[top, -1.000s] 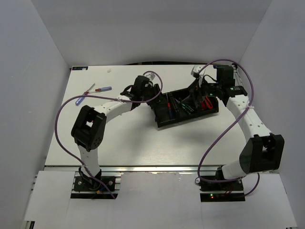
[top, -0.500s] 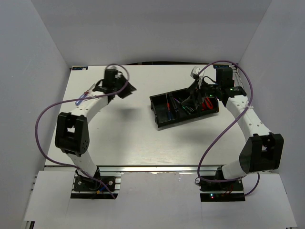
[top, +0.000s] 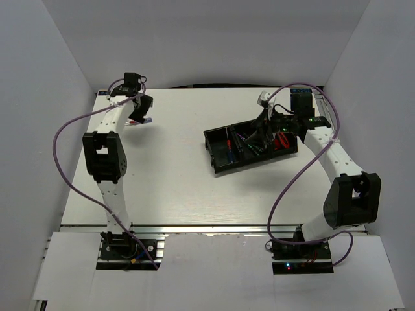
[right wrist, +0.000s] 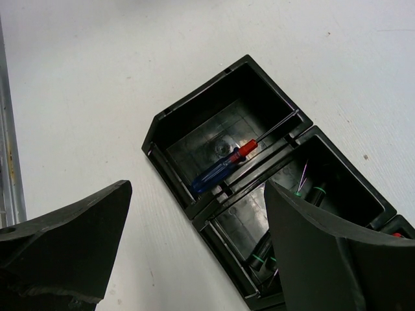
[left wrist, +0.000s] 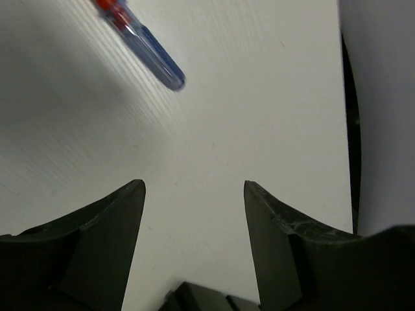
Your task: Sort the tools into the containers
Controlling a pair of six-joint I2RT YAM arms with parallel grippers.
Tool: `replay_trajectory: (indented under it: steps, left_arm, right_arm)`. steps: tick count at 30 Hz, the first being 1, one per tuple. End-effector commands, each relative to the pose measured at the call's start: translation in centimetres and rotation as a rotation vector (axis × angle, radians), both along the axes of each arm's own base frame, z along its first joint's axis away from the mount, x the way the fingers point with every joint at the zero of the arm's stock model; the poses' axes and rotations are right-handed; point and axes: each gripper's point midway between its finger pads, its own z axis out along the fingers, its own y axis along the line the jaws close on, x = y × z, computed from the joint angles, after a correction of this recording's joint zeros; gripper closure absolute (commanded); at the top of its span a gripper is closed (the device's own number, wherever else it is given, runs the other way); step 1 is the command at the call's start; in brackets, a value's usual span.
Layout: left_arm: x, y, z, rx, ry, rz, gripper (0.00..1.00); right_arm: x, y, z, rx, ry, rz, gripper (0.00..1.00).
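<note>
Left gripper (left wrist: 194,188): fingers (left wrist: 104,227) parted, with only bare table (left wrist: 272,97) between them and nothing held. A blue- and red-handled screwdriver (left wrist: 150,54) lay loose in the upper left of the left wrist view, well clear of both tips. Right gripper (right wrist: 198,188): spread wide and empty above the black tray (right wrist: 194,97). At the centre of the right wrist view, a second blue- and red-handled screwdriver (right wrist: 220,168) lay in the tray's end compartment, and black screwdrivers with green marks (right wrist: 316,191) lay in the next.
</note>
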Motion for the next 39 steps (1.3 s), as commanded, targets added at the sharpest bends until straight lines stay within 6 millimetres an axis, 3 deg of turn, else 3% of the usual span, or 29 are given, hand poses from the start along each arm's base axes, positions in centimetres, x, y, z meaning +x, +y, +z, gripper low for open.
replay_trajectory:
  steps: [1, 3, 4, 7, 9, 10, 17, 23, 31, 36, 39]
  left_arm:
    - [-2.2, 3.5, -2.6, -0.035, 0.171, 0.205, 0.28]
    - [-1.5, 3.4, -2.7, -0.075, 0.177, 0.244, 0.29]
    - [-1.2, 5.4, -3.9, -0.088, 0.198, 0.29, 0.29]
    - [0.3, 6.1, -4.9, -0.117, 0.2, 0.316, 0.29]
    - [1.2, 6.2, -4.9, -0.141, 0.185, 0.325, 0.29]
    - [1.4, 6.5, -6.0, -0.145, 0.199, 0.331, 0.29]
    - [2.4, 7.5, -8.6, -0.211, 0.21, 0.341, 0.29]
    - [3.1, 7.5, -10.0, -0.262, 0.221, 0.346, 0.34]
    - [2.3, 7.6, -12.2, -0.302, 0.273, 0.368, 0.53]
    - [0.3, 6.7, -13.5, -0.33, 0.337, 0.349, 0.68]
    - [-0.8, 6.6, -13.2, -0.32, 0.35, 0.331, 0.73]
  right_arm:
    - [0.3, 0.3, 0.8, 0.029, -0.027, 0.018, 0.1]
    - [0.2, 0.2, 0.7, 0.026, -0.027, 0.014, 0.11]
    - [0.2, 0.1, 0.7, 0.028, -0.026, 0.012, 0.11]
    - [0.1, -0.1, 0.3, 0.029, -0.009, 0.004, 0.1]
    - [0.1, -0.1, 0.1, 0.029, -0.001, 0.003, 0.11]
    - [0.1, -0.1, -0.1, 0.029, 0.005, 0.002, 0.11]
    - [0.2, -0.1, -0.8, 0.035, 0.041, 0.006, 0.11]
    - [0.1, -0.1, -1.3, 0.038, 0.064, 0.008, 0.11]
    - [-0.1, 0.0, -1.7, 0.044, 0.084, 0.012, 0.11]
    - [-0.2, 0.0, -1.6, 0.042, 0.08, 0.011, 0.11]
    - [-0.1, -0.1, -1.5, 0.043, 0.075, 0.009, 0.1]
